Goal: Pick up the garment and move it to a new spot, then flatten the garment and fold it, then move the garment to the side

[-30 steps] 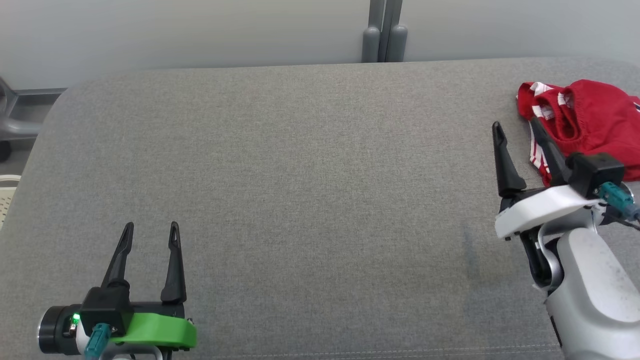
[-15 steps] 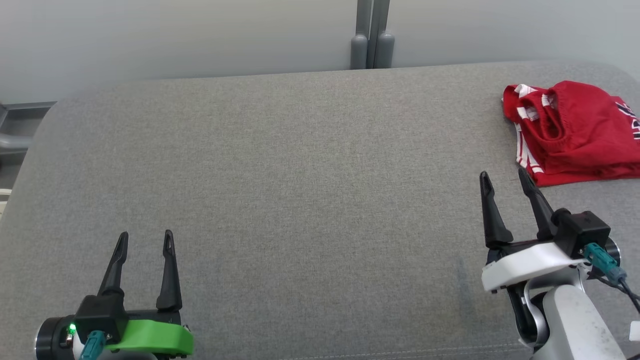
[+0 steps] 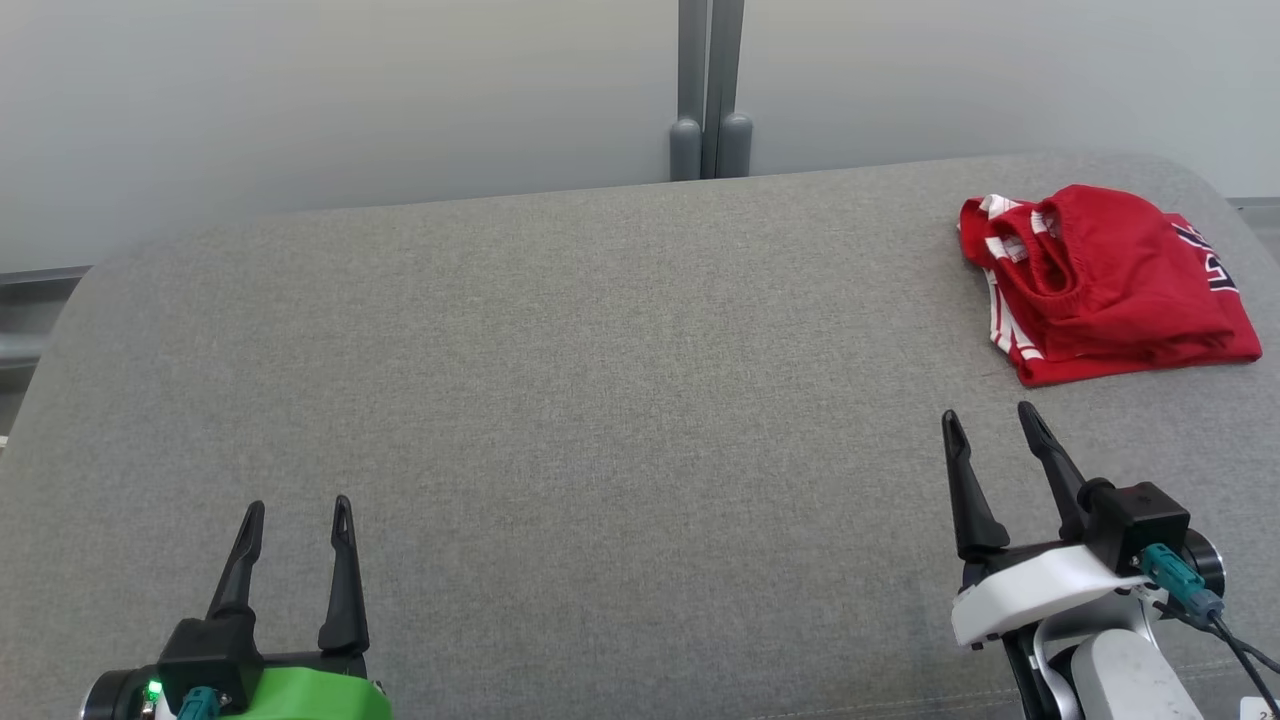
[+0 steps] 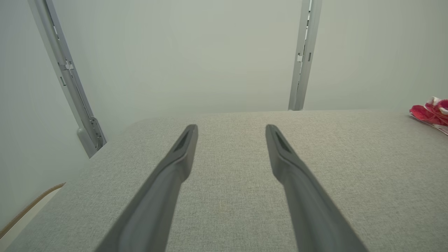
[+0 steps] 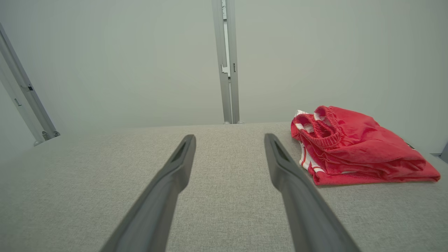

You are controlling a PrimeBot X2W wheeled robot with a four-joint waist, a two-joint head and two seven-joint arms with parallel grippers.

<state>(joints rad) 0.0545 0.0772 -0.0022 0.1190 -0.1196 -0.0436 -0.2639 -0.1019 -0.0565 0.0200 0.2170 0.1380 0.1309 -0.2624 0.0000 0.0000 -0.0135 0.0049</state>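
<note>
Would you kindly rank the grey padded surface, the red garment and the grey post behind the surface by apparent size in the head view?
1. grey padded surface
2. red garment
3. grey post, though it stands farthest from the camera, so its real size is unsure.

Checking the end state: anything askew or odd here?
Nothing stands out. The red garment lies folded near the far right corner of the gray surface, waistband slightly bunched. The left gripper and right gripper are open, empty and clear of it.
</note>
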